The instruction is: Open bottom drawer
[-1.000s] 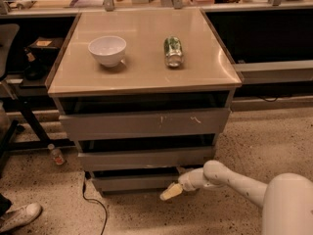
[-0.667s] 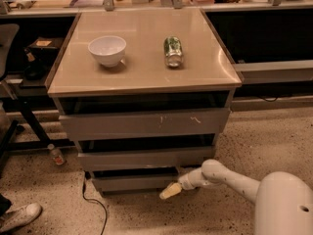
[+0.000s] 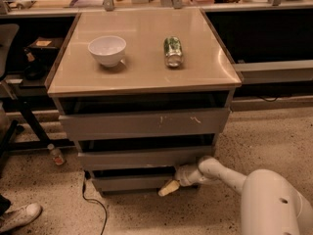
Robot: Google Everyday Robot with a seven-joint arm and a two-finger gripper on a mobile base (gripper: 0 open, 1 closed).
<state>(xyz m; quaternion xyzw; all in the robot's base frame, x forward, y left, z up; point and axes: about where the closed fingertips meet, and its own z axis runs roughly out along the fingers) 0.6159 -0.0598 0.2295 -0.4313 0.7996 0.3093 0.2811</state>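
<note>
The cabinet has three grey handleless drawer fronts. The bottom drawer (image 3: 129, 181) is the shortest and narrowest, just above the floor. Above it are the mid-height front (image 3: 142, 157) and the tallest front (image 3: 146, 123) with white scratch marks. My gripper (image 3: 167, 188) reaches in from the lower right on a white arm (image 3: 220, 173). Its pale fingertips sit at the right end of the bottom drawer front, at its lower edge.
A white bowl (image 3: 107, 50) and a green can (image 3: 173, 51) lying on its side rest on the beige cabinet top (image 3: 142, 72). A black cable (image 3: 95, 204) trails on the speckled floor at the left. A small bottle (image 3: 56, 154) and a shoe (image 3: 19, 216) lie at the left.
The gripper has stayed at the right end of the bottom drawer. The view of the cabinet is unchanged.
</note>
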